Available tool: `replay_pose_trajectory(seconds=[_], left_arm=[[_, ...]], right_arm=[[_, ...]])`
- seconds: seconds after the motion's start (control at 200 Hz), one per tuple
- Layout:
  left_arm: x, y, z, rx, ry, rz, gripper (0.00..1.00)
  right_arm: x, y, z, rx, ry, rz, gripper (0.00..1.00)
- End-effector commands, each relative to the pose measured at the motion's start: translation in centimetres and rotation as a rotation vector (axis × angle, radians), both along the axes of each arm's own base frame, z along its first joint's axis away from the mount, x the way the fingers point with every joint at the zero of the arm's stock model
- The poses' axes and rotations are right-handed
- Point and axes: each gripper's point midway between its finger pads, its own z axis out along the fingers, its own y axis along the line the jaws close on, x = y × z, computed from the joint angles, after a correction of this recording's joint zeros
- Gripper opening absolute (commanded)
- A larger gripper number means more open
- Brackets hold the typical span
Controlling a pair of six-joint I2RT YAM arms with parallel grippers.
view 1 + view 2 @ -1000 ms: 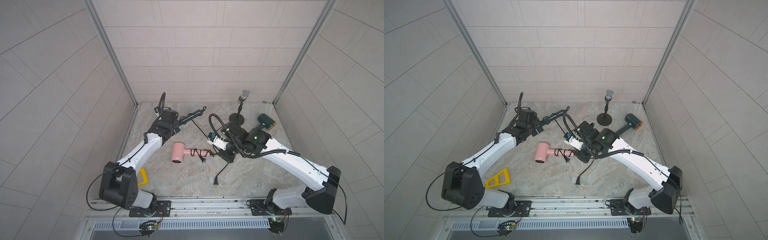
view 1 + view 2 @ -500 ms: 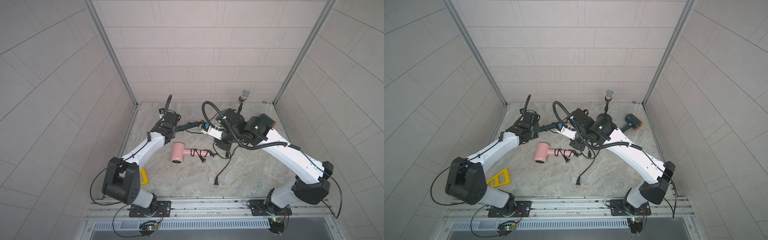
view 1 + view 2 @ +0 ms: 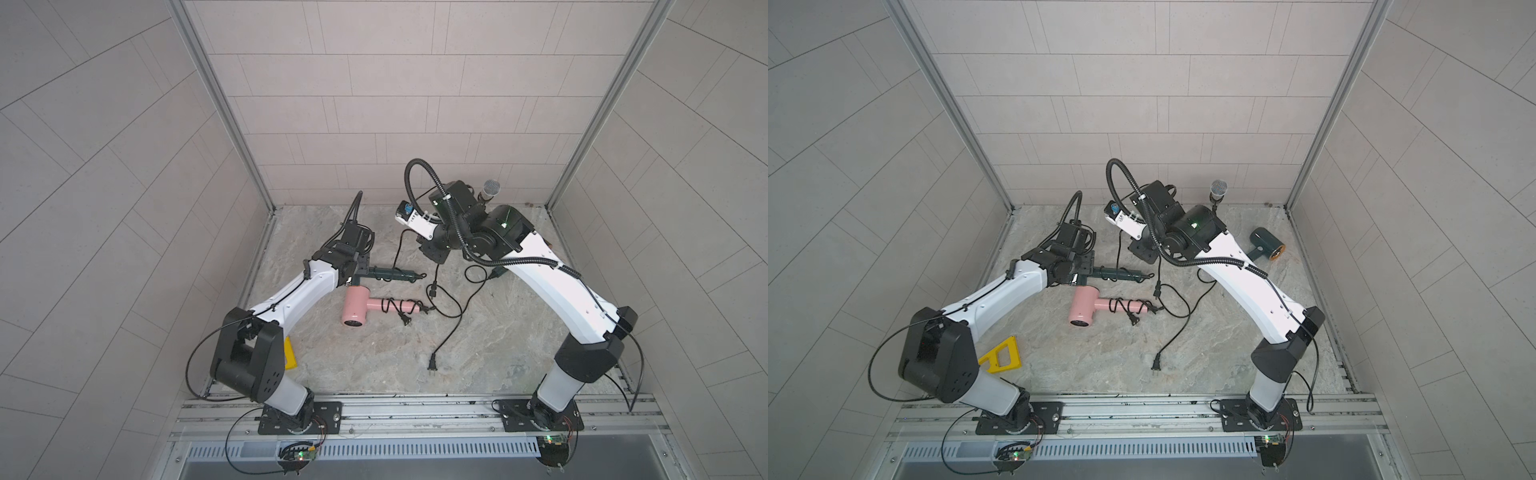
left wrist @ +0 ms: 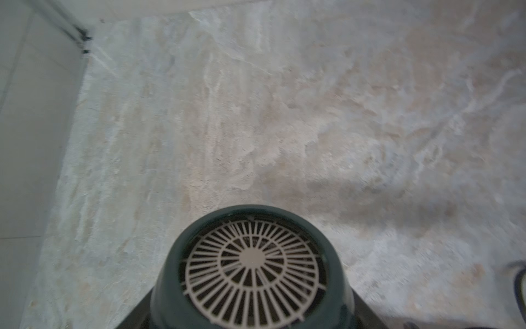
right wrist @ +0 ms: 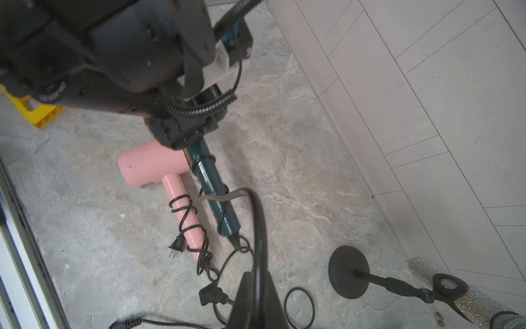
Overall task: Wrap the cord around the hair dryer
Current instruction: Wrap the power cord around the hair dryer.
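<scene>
The left end effector (image 3: 359,273), clamped on the head of the green hair dryer (image 3: 395,273), holds its handle level over the bench (image 3: 374,353), pointing toward the right end effector (image 5: 254,284), which pinches the cord (image 5: 261,222) beyond the tip.

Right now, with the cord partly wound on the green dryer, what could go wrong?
The cord lies against the pink dryer's cord end, so pulling may snag and drag it. The loose turns on the green dryer's handle may slide off. The microphone stand sits close to the right arm.
</scene>
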Motion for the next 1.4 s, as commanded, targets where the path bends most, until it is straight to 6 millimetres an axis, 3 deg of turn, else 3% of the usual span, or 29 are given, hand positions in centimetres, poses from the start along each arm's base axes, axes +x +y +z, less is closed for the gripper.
replay_pose_trajectory(seconds=[0.0,0.115,0.21,0.425,0.65,0.806,0.966,1.186,1.396], left_arm=[[-1.4,-4.2,1.4,-0.102,0.048,-0.222,0.0],[-3.9,-8.6,2.2,-0.302,0.095,-0.429,0.0],[-6.3,-11.0,3.1,-0.432,0.133,-0.559,0.0],[-10.0,-13.2,6.6,-0.612,0.111,-0.731,0.0],[-10.1,-14.5,11.7,-0.825,-0.033,-0.725,0.0],[-7.8,-13.3,15.3,-1.014,-0.183,-0.596,0.0],[-4.2,-10.6,16.0,-1.211,-0.214,-0.422,0.0],[-0.9,-5.8,11.1,-1.185,-0.186,-0.112,0.0],[-0.4,-0.7,6.5,-1.047,-0.168,0.156,0.0]], right_arm=[[2.2,0.0,1.0,0.08,-0.004,-0.056,0.0],[4.7,-0.7,0.7,0.11,0.012,-0.117,0.0],[6.2,-1.5,0.0,0.113,0.026,-0.153,0.0],[8.3,-3.1,-3.2,0.105,0.101,-0.201,0.0],[7.9,-3.1,-8.0,0.127,0.217,-0.208,0.0],[6.0,-3.0,-10.5,0.17,0.29,-0.192,0.0],[4.3,-3.6,-12.7,0.22,0.333,-0.217,0.0],[2.0,-5.0,-15.0,0.221,0.369,-0.256,0.0],[-0.3,-6.3,-15.7,0.218,0.391,-0.278,0.0]])
